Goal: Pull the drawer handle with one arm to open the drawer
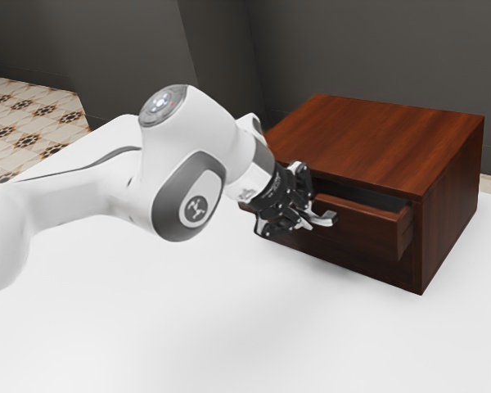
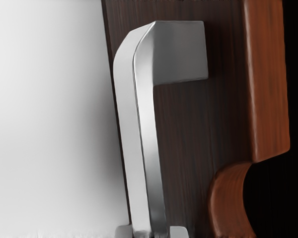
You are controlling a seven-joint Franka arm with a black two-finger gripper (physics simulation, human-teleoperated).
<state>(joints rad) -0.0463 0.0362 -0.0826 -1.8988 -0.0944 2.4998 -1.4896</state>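
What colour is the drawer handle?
The drawer handle is silver-grey, metallic. It shows best in the wrist view.

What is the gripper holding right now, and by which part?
The gripper is shut on the drawer handle, clamping its straight silver bar; one bent end sticks out beyond the grip.

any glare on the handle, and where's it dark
Wrist view: a soft sheen runs along the silver metal bar handle, no harsh glare; the white tabletop beside it looks washed out. Exterior view: the brown wooden cabinet has a lit top, and the gap above its pulled-out drawer is dark.
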